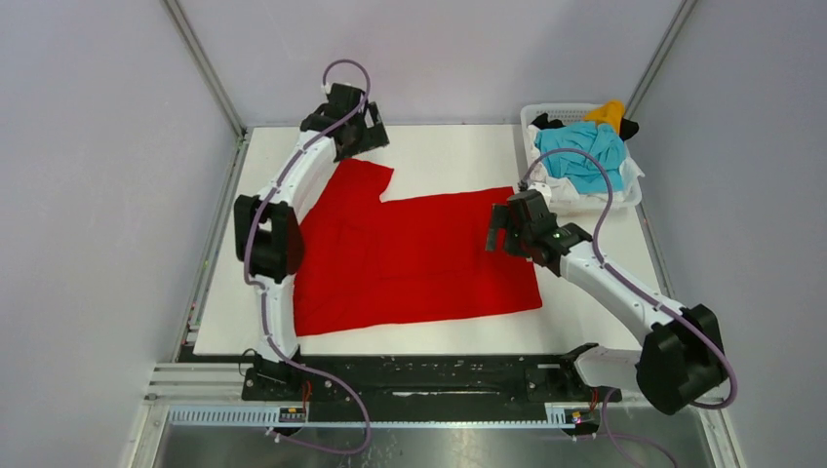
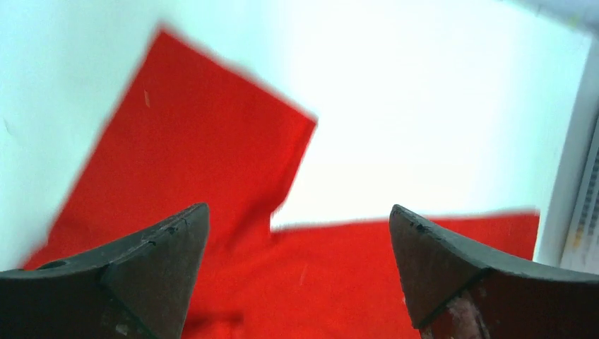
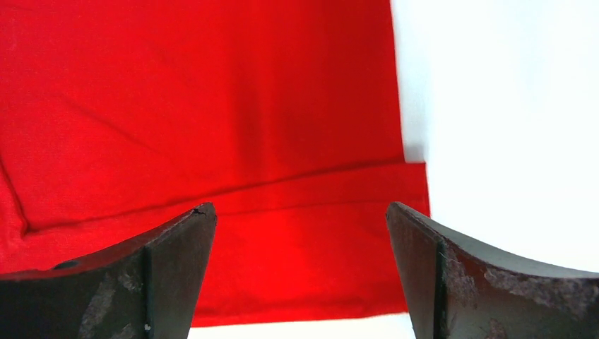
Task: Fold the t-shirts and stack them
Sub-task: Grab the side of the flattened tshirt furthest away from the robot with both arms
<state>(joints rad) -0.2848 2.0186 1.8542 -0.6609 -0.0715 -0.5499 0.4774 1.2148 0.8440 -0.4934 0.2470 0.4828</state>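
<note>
Red cloth is being displayed flat on the white bench (image 1: 449, 161): the large red t-shirt (image 1: 410, 263) is lying between the two arms. The left jaws are being held spread, gripping nothing, near its far-left sleeve. The right jaws are being held spread over its right edge, also gripping nothing. A turquoise t-shirt (image 1: 583, 156), a yellow-orange t-shirt (image 1: 610, 113) and a black t-shirt (image 1: 546, 122) are being kept in the white basket (image 1: 530, 115) at the far right corner.
</note>
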